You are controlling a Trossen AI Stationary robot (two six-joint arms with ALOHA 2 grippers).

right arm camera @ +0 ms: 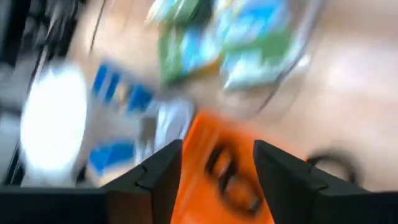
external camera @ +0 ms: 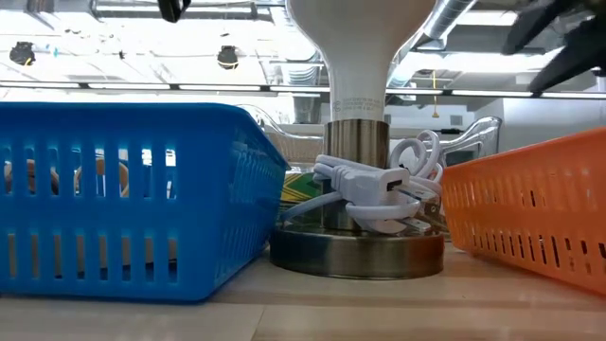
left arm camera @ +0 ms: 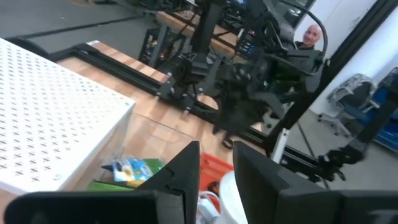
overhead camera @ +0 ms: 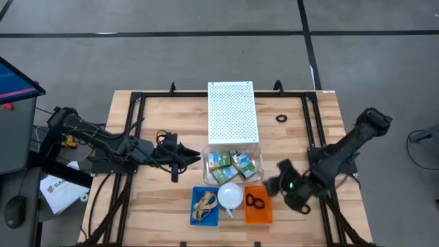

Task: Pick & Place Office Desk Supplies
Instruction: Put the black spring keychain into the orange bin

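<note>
The crayon boxes (overhead camera: pixel 232 167), printed green, blue and yellow, lie in a jumble inside a clear bin (overhead camera: pixel 254 152) at the middle of the wooden counter (overhead camera: pixel 158 116), just near of a white perforated box (overhead camera: pixel 232 112). Nearer still stand two small baskets: a blue basket (overhead camera: pixel 194 204) on the left holding a tangle of thin tan rubber bands (overhead camera: pixel 205 202), and an orange basket (overhead camera: pixel 265 216) on the right with black loops (overhead camera: pixel 256 202) lying in it. A white lamp (overhead camera: pixel 229 195) sits between the baskets. One more black ring (overhead camera: pixel 281 117) lies alone on the counter, far right of the white box and well apart from everything else.

The left gripper (overhead camera: pixel 191 161) hangs just left of the clear bin, its jaws a little apart and holding nothing. The right gripper (overhead camera: pixel 276 176) hovers just right of the orange basket, jaws spread wide and empty.

From the low view the baskets' slatted walls hide most of their contents; only tan shapes show through the blue slats, and a coiled white cord (external camera: pixel 379 185) rests on the lamp's metal base. The right wrist view is smeared, so the loops in the orange basket read only as dark blots. In the left wrist view a person stands in the room beyond the counter.
</note>
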